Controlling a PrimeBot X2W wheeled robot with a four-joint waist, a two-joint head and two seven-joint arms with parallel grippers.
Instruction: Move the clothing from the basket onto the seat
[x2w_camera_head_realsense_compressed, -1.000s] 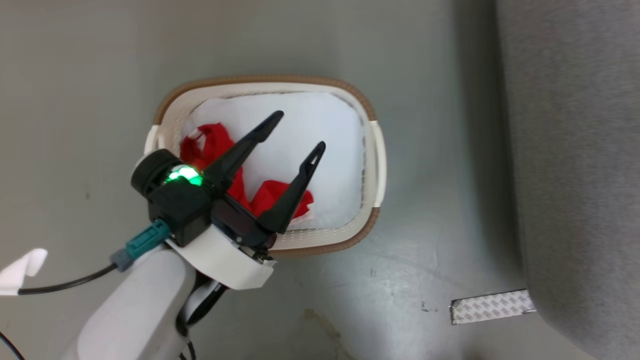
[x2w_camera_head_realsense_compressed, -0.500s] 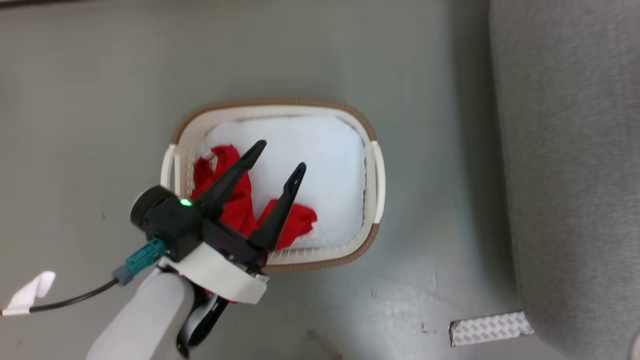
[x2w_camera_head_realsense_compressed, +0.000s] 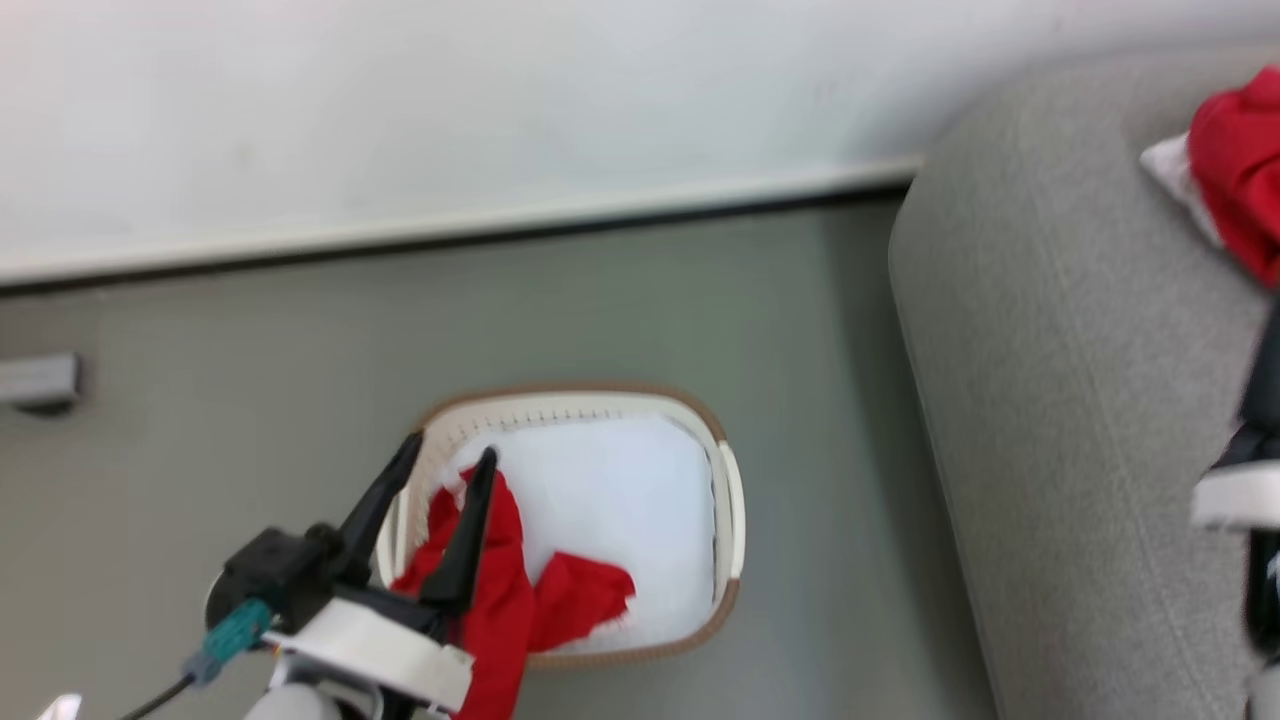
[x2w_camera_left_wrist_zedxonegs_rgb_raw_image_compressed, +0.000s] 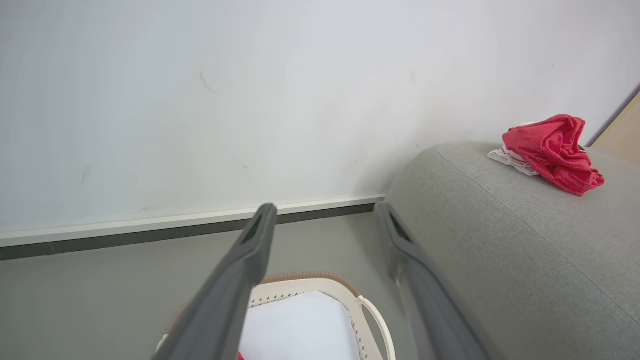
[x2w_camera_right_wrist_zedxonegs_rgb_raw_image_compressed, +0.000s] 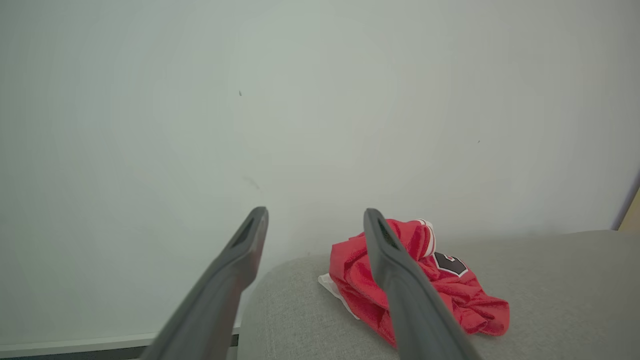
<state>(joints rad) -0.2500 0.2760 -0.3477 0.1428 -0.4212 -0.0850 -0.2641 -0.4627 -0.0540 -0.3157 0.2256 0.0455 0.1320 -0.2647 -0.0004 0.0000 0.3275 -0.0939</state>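
Left gripper (x2w_camera_head_realsense_compressed: 448, 455) was spread wide and empty, hovering over the left rim of the basket (x2w_camera_head_realsense_compressed: 728, 500). Right gripper (x2w_camera_right_wrist_zedxonegs_rgb_raw_image_compressed: 315, 216) was likewise released, with nothing between its fingers, near the sofa (x2w_camera_right_wrist_zedxonegs_rgb_raw_image_compressed: 550, 290). One red garment (x2w_camera_right_wrist_zedxonegs_rgb_raw_image_compressed: 465, 300) lay crumpled on the sofa. Another red garment (x2w_camera_head_realsense_compressed: 570, 600) lay in the basket on a white cloth (x2w_camera_head_realsense_compressed: 620, 500).

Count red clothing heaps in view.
2. One heap lies on the sofa; the other heap is in the basket, spilling over its near rim. Either may hide more garments.

View tilted up; wall (x2w_camera_head_realsense_compressed: 500, 100), clothing (x2w_camera_head_realsense_compressed: 1240, 170) on seat (x2w_camera_head_realsense_compressed: 1050, 400) newly visible.
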